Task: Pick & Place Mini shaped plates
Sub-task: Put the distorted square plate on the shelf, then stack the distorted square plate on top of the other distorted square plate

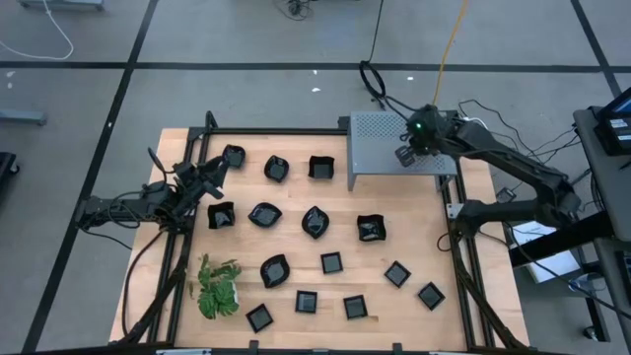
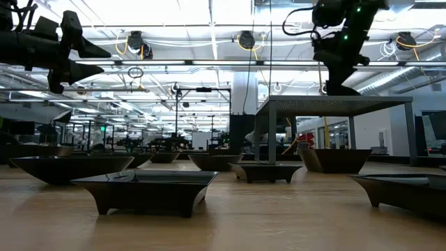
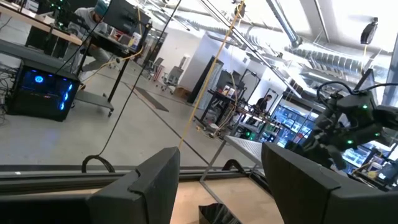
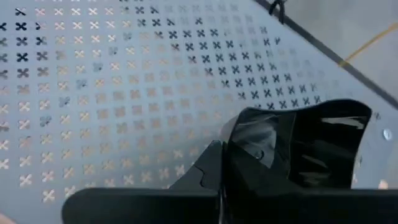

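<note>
The wooden table [image 1: 296, 237] carries the mini shaped plates [image 1: 315, 222], scattered from the far edge to six o'clock. At one o'clock stands a perforated metal shelf [image 1: 380, 133]; above it the right gripper [image 1: 407, 155] is clenched on one black plate [image 4: 298, 146], apparently to set it down there. At nine o'clock the left gripper [image 1: 209, 177] waits, fingers spread, carrying nothing.

From above I see a grey floor [image 1: 246, 39] crossed by dark lines, with a yellow cable [image 1: 449, 39] hanging above it. Looking level across the bench, long ceiling lights [image 2: 209, 14] and pipes run over a wide hall. Past my left wrist stands a computer glowing blue [image 3: 43, 93], and a person sits at a desk [image 3: 93, 18].
</note>
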Motion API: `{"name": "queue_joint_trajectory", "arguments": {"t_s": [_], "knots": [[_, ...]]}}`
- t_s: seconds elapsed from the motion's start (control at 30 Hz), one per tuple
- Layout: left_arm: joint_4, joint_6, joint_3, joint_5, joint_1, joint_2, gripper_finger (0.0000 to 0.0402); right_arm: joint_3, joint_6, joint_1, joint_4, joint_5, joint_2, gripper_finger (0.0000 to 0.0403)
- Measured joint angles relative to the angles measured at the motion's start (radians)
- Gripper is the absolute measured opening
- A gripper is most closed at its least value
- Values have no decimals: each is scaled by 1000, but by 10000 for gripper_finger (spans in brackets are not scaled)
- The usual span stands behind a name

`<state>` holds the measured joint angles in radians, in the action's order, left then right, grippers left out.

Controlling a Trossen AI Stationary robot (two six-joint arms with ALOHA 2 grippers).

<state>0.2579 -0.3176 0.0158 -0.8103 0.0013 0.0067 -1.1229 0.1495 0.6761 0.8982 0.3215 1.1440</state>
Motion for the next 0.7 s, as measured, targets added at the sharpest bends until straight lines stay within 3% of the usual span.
{"name": "queue_joint_trajectory", "arguments": {"t_s": [0.2,0.43,0.7], "knots": [[0,0,0,0,0,0,230,0,-39,2,32,118,-5,0],[0,0,0,0,0,0,230,0,-39,8,97,120,-10,7],[0,0,0,0,0,0,230,0,-69,8,101,122,-13,75]]}}
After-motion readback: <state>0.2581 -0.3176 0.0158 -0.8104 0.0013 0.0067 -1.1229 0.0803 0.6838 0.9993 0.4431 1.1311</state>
